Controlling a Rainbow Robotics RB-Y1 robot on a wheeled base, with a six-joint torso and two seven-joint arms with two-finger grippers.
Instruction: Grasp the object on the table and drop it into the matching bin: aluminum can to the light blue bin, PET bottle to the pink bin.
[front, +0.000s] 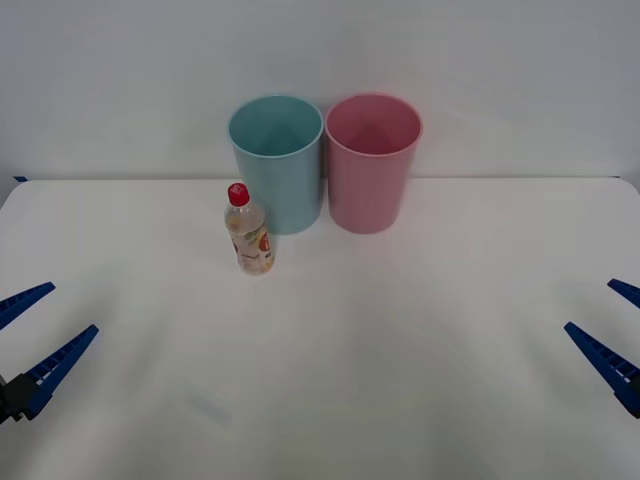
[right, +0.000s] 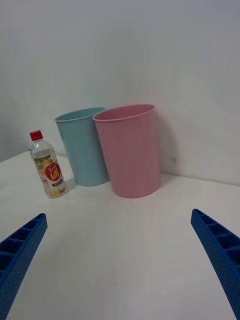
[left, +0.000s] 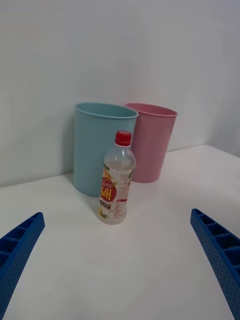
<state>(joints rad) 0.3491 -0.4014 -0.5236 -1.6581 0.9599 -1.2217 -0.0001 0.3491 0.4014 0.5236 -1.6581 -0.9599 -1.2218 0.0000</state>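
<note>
- Two tall cups stood at the back of the white table (front: 400, 330), side by side and very close together.
- One was the light blue bin (front: 277, 165) and one was the pink bin (front: 371, 165). The blue one was on the robot's left of the pink one.
- Both bins stood upright with their round rims open to the top. What could be seen of the inside of each looked bare.
- There was one PET bottle (front: 249, 232). It was clear, with a red cap and a white-orange label.
- The bottle stood upright on the table, its long side going straight up and its red cap at the top.
- It stood just in front of the light blue bin, near that bin's left side, and was shorter than both bins.
- The left gripper (front: 28, 335) hung well above the table's near left edge, well apart from the bottle. Its two blue fingers were spread wide and held nothing.
- The right gripper (front: 612, 325) hung at the near right edge. Its fingers were spread wide too and held nothing.
</note>
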